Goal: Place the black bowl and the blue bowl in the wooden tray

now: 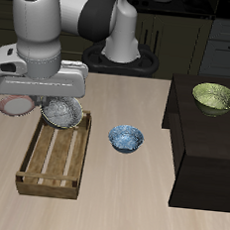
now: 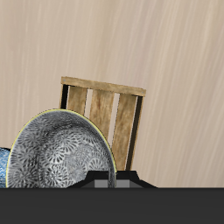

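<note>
Your surface [image 1: 131,178] carries the wooden tray [image 1: 55,161] near its front edge, slatted bottom bare. Your hand [image 1: 58,110] hangs over the tray's far end, clenched on the black bowl [image 1: 63,112], which is tilted and lifted clear of the slats. The blue bowl [image 1: 126,139] sits on the surface just beside the tray, apart from it.

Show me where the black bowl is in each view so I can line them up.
Exterior view: the black bowl hangs tilted under the end effector, over the wooden tray's far end.
Wrist view: black bowl fills the foreground, its grey mottled inside showing.
Shared landmark: the wooden tray.
</note>
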